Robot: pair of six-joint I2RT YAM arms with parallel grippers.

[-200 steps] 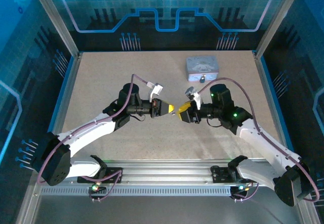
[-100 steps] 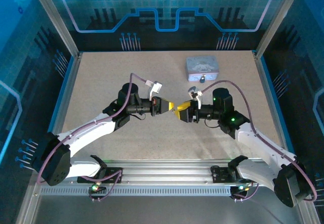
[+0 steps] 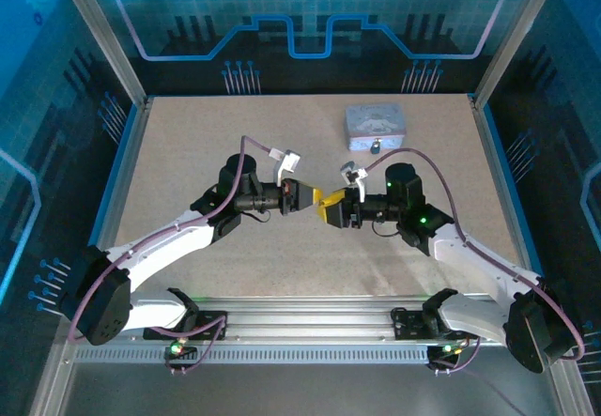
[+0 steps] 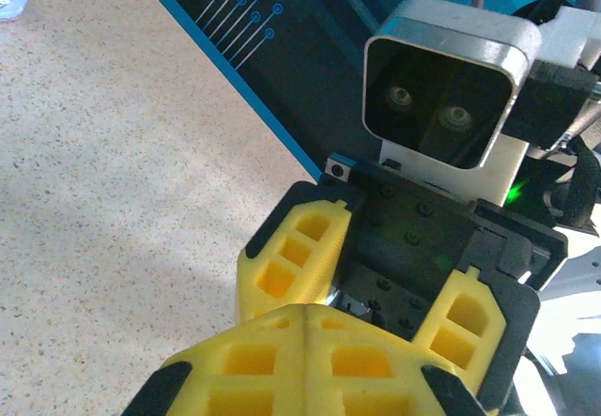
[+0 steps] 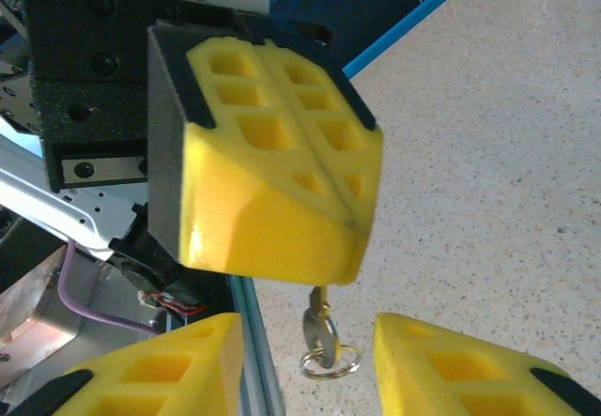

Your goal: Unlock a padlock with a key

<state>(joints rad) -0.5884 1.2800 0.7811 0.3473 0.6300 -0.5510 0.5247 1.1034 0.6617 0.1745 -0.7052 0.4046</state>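
Over the last second the right arm has swung in to the left, closing the gap to its partner at the middle of the counter (image 3: 207, 144). The left arm has hardly moved. From above, the two yellow tips now meet, where a moment ago a little space lay between them.

The left fingers (image 5: 272, 200) are pressed together and pinch the top of the key (image 5: 320, 327), which hangs straight down from their tip. A small ring (image 5: 331, 362) is looped through the key's lower end. The right fingers (image 5: 451, 369) are spread and stand one to each side of the hanging key, clear of it on both sides.

This looks like a handover about to happen: the right side is lined up to take the key but has not closed on it yet. Whichever side ends up with it, the key must then be carried to the lock.

The padlock (image 3: 374, 145) hangs from the clasp on the near side of the tin box (image 3: 375, 121), well apart from both arms and untouched.

I can read no brand, label or writing. The tin's lid is embossed, but too small to make out. The blue walls carry only circuit-style line patterns and a large gear.
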